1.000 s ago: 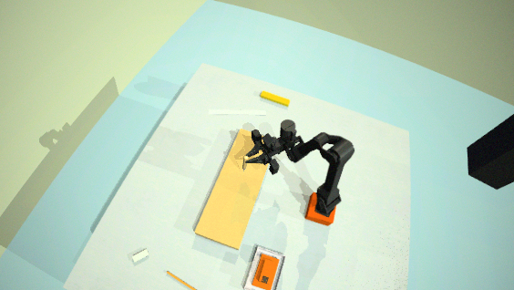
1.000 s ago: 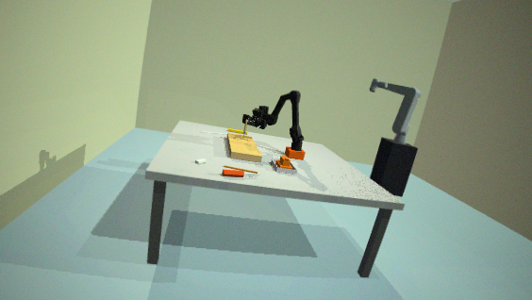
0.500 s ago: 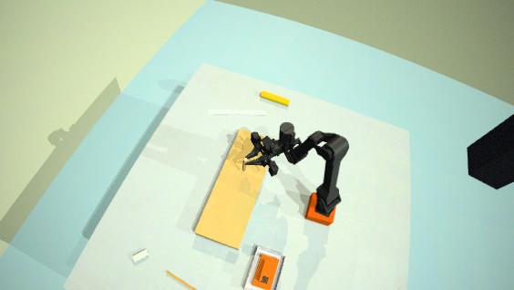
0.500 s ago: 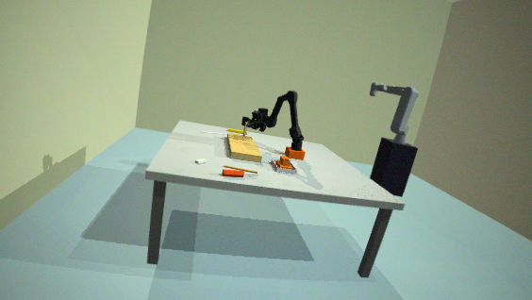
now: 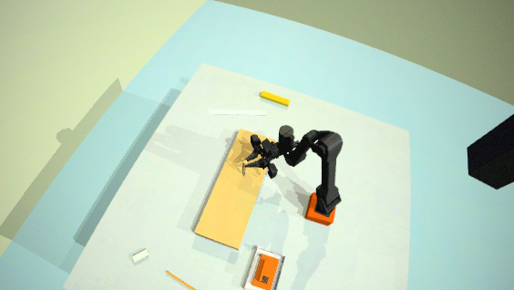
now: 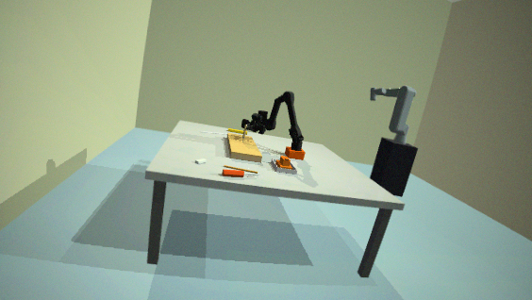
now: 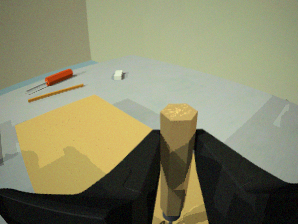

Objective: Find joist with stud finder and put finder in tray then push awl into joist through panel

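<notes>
My gripper (image 5: 244, 165) (image 6: 244, 126) (image 7: 177, 136) is shut on the awl. The awl (image 5: 243, 169) (image 6: 244, 133) (image 7: 177, 145) stands about upright over the far part of the floor panel; its wooden handle is between the fingers. Its tip is hidden in the wrist view, and I cannot tell whether it touches the panel. The floor panel (image 5: 222, 206) (image 6: 245, 151) (image 7: 75, 135) is a long tan board. The orange stud finder (image 5: 271, 269) (image 6: 284, 163) lies in the tray (image 5: 248, 279) (image 6: 294, 171). The joist is not visible.
A yellow bar (image 5: 274, 98) (image 6: 235, 130) and a white strip (image 5: 237, 112) lie beyond the panel. A white block (image 5: 140, 255) (image 6: 201, 161) (image 7: 118, 75), an orange stick (image 5: 180, 280) (image 6: 241, 169) (image 7: 56, 93) and a red-handled screwdriver (image 6: 233, 174) (image 7: 59, 77) lie past the panel's other end.
</notes>
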Controlling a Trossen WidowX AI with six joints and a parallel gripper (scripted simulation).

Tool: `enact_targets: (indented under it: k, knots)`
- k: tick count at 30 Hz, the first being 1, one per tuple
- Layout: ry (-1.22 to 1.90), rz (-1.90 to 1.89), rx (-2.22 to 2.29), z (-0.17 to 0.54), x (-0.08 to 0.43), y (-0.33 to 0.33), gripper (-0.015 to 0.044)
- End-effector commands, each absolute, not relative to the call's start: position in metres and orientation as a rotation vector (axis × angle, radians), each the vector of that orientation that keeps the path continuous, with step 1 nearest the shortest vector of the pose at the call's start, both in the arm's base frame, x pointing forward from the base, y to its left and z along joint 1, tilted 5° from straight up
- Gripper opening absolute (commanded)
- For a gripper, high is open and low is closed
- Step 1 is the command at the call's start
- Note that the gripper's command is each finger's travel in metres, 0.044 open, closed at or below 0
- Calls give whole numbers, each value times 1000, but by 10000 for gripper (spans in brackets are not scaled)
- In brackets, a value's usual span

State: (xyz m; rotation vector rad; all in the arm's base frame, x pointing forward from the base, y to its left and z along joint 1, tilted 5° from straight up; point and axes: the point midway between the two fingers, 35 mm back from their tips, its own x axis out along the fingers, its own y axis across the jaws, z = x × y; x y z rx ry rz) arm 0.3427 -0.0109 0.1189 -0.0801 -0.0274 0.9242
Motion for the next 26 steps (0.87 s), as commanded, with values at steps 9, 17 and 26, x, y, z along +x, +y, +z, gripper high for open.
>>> enact_targets:
  k: [9,17,26]
  knots:
    - [-21,920,-71,116,342,-11,0]
    - [-25,924,-77,117,343,-11,0]
    - [-25,924,-77,117,343,-11,0]
